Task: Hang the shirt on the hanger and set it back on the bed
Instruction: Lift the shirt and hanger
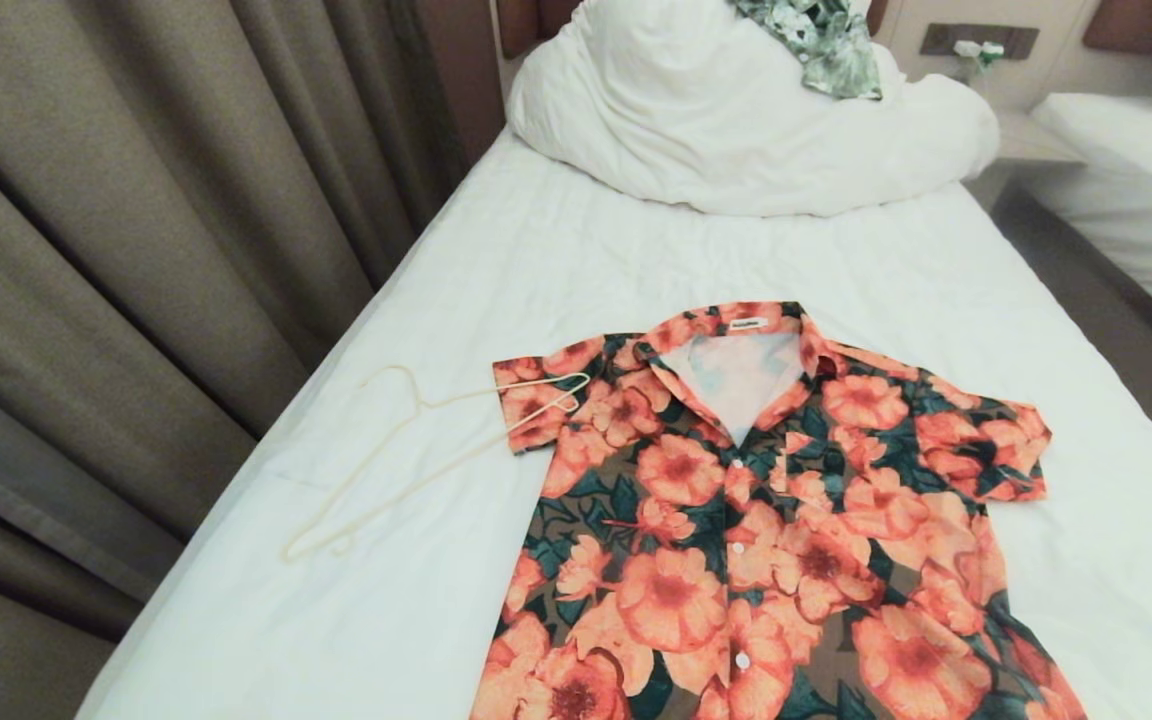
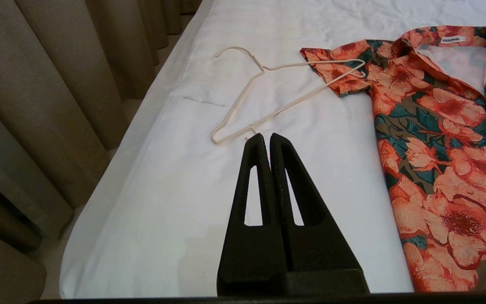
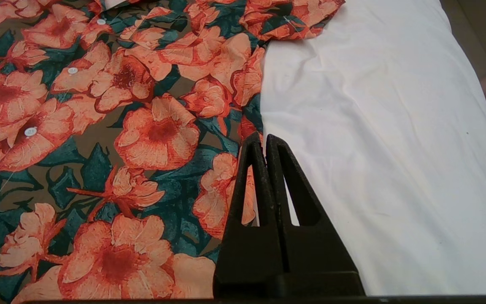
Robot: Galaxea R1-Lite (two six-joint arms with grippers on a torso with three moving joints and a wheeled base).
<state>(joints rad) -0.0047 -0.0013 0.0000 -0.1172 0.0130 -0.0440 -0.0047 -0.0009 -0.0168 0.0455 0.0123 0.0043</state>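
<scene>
One shirt (image 1: 766, 520), one hanger (image 1: 426, 455) and one bed (image 1: 556, 270) are being shown in the head view, with one bunched duvet (image 1: 736, 130) at the far end and one leaf-print garment (image 1: 821, 40) draped on it. The shirt is lying flat and face up on the sheet, collar toward the far end, right of the hanger; the hanger is lying flat near the bed's left edge, one end resting on the shirt's left sleeve. Bare sheet is being left open between shirt and duvet and along the right edge. Curtains (image 1: 136, 250) are hanging just beyond the left edge, and a second bed (image 1: 1126, 180) is standing to the far right. Neither arm is being shown in the head view; only the wrist views are showing them. The left gripper (image 2: 267, 137) is being held with fingers pressed together over bare sheet, near the hanger's near end. The right gripper (image 3: 263, 138) is likewise being held closed and empty above the shirt's right edge.
</scene>
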